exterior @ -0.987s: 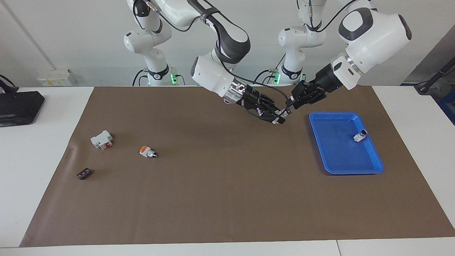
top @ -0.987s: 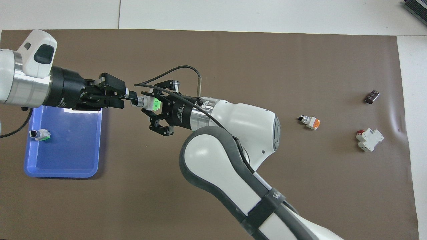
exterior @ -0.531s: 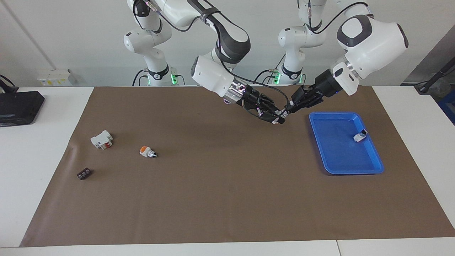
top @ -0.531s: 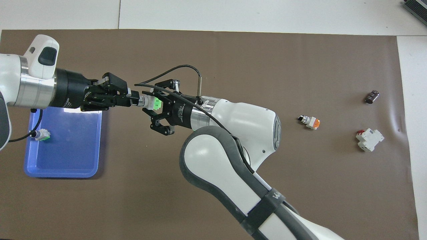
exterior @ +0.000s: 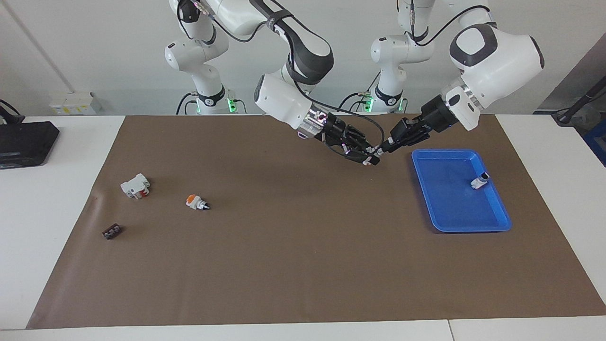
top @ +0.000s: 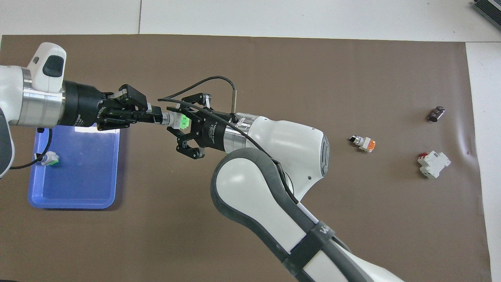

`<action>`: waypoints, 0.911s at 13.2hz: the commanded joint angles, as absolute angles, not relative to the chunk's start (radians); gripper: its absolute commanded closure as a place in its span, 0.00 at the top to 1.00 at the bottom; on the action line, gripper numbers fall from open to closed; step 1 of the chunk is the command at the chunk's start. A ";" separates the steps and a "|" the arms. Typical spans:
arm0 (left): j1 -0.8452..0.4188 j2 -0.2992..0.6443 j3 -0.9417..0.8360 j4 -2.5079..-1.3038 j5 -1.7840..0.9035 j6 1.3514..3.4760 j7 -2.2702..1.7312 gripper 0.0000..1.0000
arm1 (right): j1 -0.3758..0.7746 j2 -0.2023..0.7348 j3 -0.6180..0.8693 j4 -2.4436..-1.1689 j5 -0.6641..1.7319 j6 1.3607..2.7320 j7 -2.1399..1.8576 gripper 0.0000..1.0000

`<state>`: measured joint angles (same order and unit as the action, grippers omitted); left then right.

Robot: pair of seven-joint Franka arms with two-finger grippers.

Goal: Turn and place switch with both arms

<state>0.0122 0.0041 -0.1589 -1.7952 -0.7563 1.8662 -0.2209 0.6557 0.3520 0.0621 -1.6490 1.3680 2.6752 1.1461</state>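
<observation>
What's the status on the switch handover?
Right gripper shut on the switch, up over the mat beside the blue tray. Left gripper at its knob end, grip unclear. Nothing in the way.

We see a bench [exterior: 61,199] under a mat [exterior: 303,265]. In the facing view, a tray [exterior: 450,222] sits at centre right with one switch piece [exterior: 479,181] in it. At centre left lie a breaker [exterior: 135,185], another switch [exterior: 196,202] and a small block [exterior: 112,231]. Upper centre, one tool holds the switch [top: 178,120] over the mat and another is closing on it.
</observation>
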 commanded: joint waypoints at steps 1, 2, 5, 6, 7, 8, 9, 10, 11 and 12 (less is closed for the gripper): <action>0.017 -0.014 -0.160 -1.824 -0.782 1.888 -0.224 0.21 | 0.652 0.368 0.066 -1.624 1.342 2.688 1.161 0.00; 0.017 -0.014 -0.158 -1.827 -0.787 1.891 -0.222 0.19 | 0.652 0.368 0.066 -1.624 1.342 2.688 1.161 0.00; 0.015 -0.015 -0.160 -1.842 -0.792 1.916 -0.222 0.17 | 0.652 0.368 0.066 -1.626 1.341 2.688 1.160 0.00; 0.015 -0.015 -0.160 -1.842 -0.792 1.916 -0.222 0.17 | 0.652 0.368 0.066 -1.625 1.341 2.688 1.160 0.00; 0.015 -0.015 -0.160 -1.842 -0.793 1.916 -0.222 0.16 | 0.652 0.368 0.066 -1.626 1.342 2.688 1.160 0.00; 0.015 -0.015 -0.158 -1.844 -0.795 1.916 -0.222 0.14 | 0.652 0.368 0.066 -1.626 1.342 2.688 1.160 0.00; 0.015 -0.015 -0.160 -1.844 -0.795 1.917 -0.224 0.13 | 0.652 0.368 0.066 -1.625 1.341 2.688 1.160 0.00; 0.014 -0.015 -0.160 -1.844 -0.795 1.917 -0.224 0.09 | 0.652 0.368 0.066 -1.626 1.341 2.688 1.158 0.00; 0.011 -0.017 -0.160 -1.845 -0.795 1.916 -0.225 0.06 | 0.652 0.368 0.066 -1.626 1.342 2.688 1.158 0.00; 0.009 -0.017 -0.158 -1.845 -0.795 1.914 -0.225 0.02 | 0.652 0.368 0.066 -1.626 1.341 2.688 1.158 0.00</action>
<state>0.0141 0.0041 -0.1591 -1.8142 -0.7770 1.8937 -0.2210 0.6555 0.3532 0.0615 -1.6487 1.3672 2.6753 1.1461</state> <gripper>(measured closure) 0.894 0.559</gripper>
